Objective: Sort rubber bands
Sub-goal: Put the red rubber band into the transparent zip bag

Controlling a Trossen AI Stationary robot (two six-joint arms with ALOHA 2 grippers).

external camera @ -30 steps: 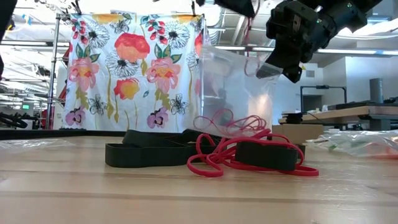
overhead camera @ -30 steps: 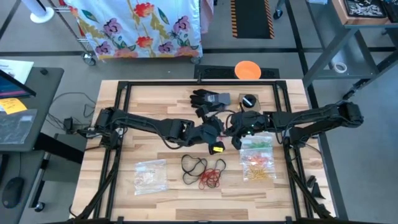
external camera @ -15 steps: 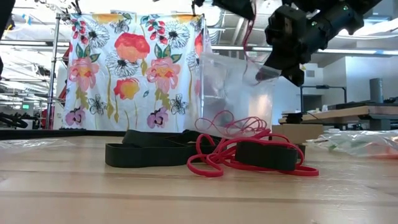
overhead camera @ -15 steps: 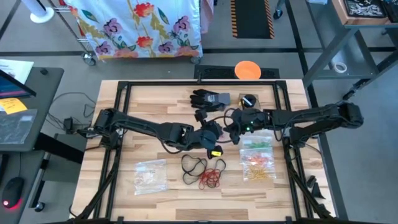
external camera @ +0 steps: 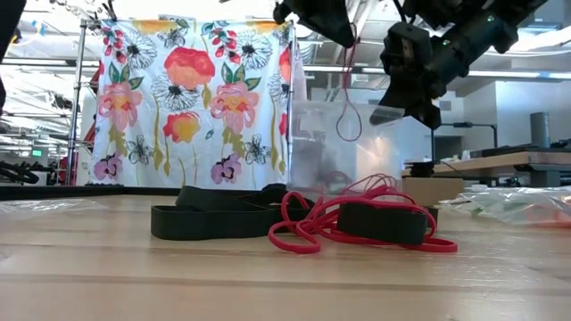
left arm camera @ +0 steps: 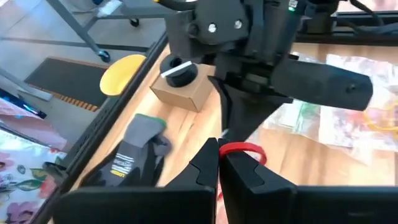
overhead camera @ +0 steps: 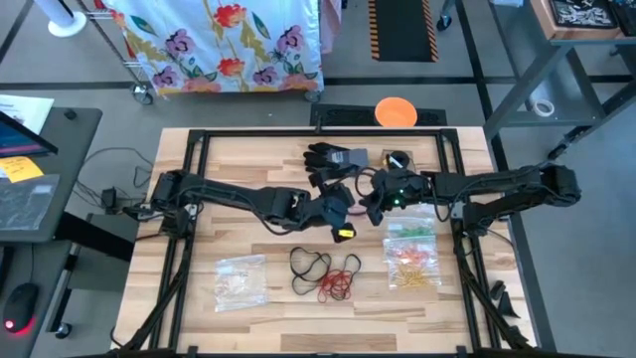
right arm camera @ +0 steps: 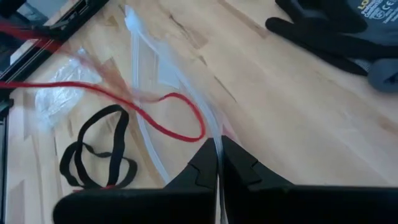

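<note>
From above, both arms meet mid-table. Low down, the left gripper, pinched on a red rubber band, dangles it lengthwise over the clear bag, pinched by the right gripper.

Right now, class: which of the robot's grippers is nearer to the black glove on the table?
Left. The left gripper hangs right at the near edge of the black glove, holding a red rubber band. The right gripper sits farther to the glove's right, pinching a clear plastic bag.
</note>
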